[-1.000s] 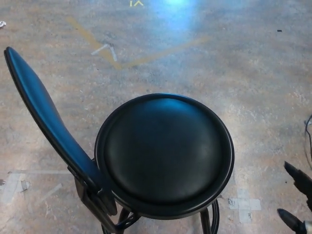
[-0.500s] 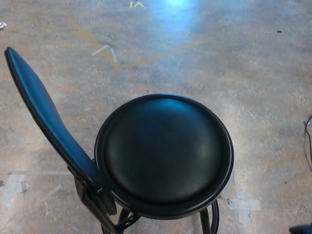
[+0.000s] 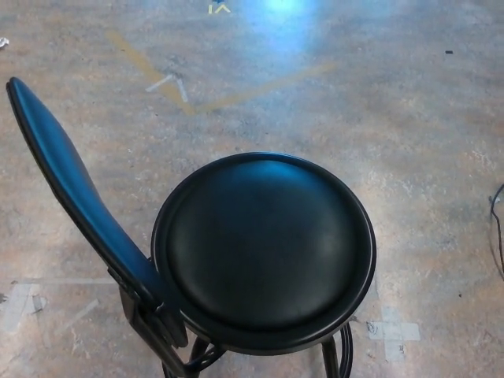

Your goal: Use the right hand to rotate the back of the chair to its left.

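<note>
A black chair stands below me, its round padded seat [image 3: 264, 248] filling the middle of the head view. The chair's back [image 3: 75, 193] is a long black pad standing at the seat's left side, running from the upper left down to a bracket [image 3: 153, 311] under the seat's near-left rim. Neither of my hands shows in this view.
The floor [image 3: 354, 118] is mottled grey concrete with yellow tape lines [image 3: 236, 94] beyond the chair and pale tape patches [image 3: 394, 331] near its base. A black cable [image 3: 496, 228] curls at the right edge. Chair legs [image 3: 339, 358] show under the seat.
My right hand, seen at the lower right edge a second ago, has dropped out of the picture. The chair has stayed where it was.
</note>
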{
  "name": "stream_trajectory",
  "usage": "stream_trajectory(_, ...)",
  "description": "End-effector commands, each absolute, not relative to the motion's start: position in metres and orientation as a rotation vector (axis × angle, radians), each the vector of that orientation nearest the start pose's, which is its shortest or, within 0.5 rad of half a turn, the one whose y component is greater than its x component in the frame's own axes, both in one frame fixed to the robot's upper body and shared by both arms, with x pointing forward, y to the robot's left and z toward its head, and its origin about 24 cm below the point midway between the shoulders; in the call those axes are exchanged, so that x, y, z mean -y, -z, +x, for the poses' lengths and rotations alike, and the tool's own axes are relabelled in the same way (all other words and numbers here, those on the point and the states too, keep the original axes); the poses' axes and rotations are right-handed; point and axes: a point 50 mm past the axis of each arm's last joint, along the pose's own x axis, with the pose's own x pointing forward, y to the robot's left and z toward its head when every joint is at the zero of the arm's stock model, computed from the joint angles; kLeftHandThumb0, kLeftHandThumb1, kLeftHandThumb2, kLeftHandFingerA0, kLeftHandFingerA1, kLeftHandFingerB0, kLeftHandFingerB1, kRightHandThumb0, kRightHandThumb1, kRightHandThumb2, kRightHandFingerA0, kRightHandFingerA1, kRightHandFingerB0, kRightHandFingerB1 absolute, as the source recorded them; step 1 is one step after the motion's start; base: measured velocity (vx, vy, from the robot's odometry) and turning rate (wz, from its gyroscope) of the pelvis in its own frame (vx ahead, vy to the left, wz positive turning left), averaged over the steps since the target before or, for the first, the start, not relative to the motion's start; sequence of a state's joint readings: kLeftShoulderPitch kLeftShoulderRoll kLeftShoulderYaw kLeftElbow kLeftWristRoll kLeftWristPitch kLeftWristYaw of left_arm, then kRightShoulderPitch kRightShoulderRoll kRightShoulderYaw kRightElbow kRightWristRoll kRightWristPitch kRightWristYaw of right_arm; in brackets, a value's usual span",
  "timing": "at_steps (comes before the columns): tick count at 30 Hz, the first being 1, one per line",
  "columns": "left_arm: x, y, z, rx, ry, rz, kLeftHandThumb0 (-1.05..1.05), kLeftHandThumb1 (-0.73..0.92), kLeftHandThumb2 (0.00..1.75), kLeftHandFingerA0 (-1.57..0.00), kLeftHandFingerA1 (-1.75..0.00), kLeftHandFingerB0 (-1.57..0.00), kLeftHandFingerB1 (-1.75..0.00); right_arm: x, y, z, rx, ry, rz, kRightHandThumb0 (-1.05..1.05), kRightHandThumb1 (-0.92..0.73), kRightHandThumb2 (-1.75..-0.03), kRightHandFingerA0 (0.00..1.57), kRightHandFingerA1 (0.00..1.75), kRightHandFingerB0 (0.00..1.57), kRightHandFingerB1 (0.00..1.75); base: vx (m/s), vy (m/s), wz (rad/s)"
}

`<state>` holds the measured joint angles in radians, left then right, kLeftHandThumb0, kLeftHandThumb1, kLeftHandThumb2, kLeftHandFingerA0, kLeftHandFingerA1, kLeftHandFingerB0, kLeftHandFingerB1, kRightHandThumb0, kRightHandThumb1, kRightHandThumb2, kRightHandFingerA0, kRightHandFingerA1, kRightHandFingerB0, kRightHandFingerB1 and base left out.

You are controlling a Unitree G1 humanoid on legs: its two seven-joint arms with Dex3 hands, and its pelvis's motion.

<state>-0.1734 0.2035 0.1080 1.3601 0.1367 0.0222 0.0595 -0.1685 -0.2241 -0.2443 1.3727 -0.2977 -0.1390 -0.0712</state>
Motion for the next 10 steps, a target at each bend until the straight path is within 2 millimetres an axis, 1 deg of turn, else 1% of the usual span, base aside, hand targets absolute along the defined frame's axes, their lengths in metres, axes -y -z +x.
stream_trajectory(1,-0.2369,0.1542,0.1259,-1.207,-0.171,0.266,-0.5,0.78,0.64,-0.6,-0.51,-0.54,-0.43,0.2508,0.1475,0.1315,-1.098,0.193,-0.264,-1.05,-0.3,-1.32,0.02,1.01,0.0,0.94,0.0,0.0,0.0)
stream_trajectory(2,-0.2361,0.1536,0.1286,-1.209,-0.138,0.294,-0.54,0.75,0.63,-0.59,-0.5,-0.57,-0.43,0.2516,0.1472,0.1317,-1.101,0.189,-0.267,-0.89,0.05,-1.08,0.16,0.98,0.0,0.89,0.0,0.0,0.0)
stream_trajectory(3,-0.236,0.1532,0.1298,-1.206,-0.146,0.283,-0.5,0.76,0.63,-0.6,-0.52,-0.57,-0.44,0.2518,0.1473,0.1315,-1.102,0.2,-0.259,-0.88,0.03,-1.11,0.18,0.98,0.0,0.89,0.0,0.0,0.0)
stream_trajectory(4,-0.2357,0.1533,0.1297,-1.205,-0.155,0.273,-0.5,0.78,0.63,-0.6,-0.52,-0.56,-0.44,0.2519,0.1473,0.1316,-1.106,0.201,-0.26,-1.05,-0.31,-1.33,0.11,1.03,0.0,0.92,0.0,0.0,0.0)
stream_trajectory(5,-0.2353,0.1535,0.1295,-1.205,-0.152,0.272,-0.5,0.78,0.63,-0.6,-0.52,-0.56,-0.44,0.2521,0.1472,0.1318,-1.111,0.196,-0.266,-1.05,-0.31,-1.33,0.11,1.03,0.0,0.92,0.0,0.0,0.0)
stream_trajectory(6,-0.2352,0.1535,0.1294,-1.205,-0.15,0.278,-0.51,0.77,0.63,-0.59,-0.53,-0.55,-0.44,0.2515,0.1473,0.1326,-1.112,0.206,-0.251,-1.05,-0.35,-1.36,0.13,1.02,0.0,0.87,0.0,0.0,0.0)
stream_trajectory(8,-0.2346,0.1538,0.129,-1.206,-0.149,0.278,-0.51,0.77,0.63,-0.59,-0.53,-0.55,-0.44,0.2518,0.147,0.133,-1.112,0.211,-0.246,-1.05,-0.35,-1.36,0.13,1.02,0.0,0.87,0.0,0.0,0.0)
stream_trajectory(9,-0.2347,0.1538,0.1289,-1.212,-0.138,0.291,-0.54,0.79,0.64,-0.57,-0.51,-0.54,-0.42,0.252,0.1471,0.1326,-1.109,0.207,-0.248,-1.05,-0.29,-1.34,0.06,1.02,0.0,0.92,0.0,0.0,0.0)
stream_trajectory(10,-0.2347,0.1538,0.1289,-1.212,-0.138,0.291,-0.54,0.79,0.64,-0.57,-0.51,-0.54,-0.42,0.252,0.1471,0.1326,-1.109,0.207,-0.248,-1.05,-0.29,-1.34,0.06,1.02,0.0,0.92,0.0,0.0,0.0)
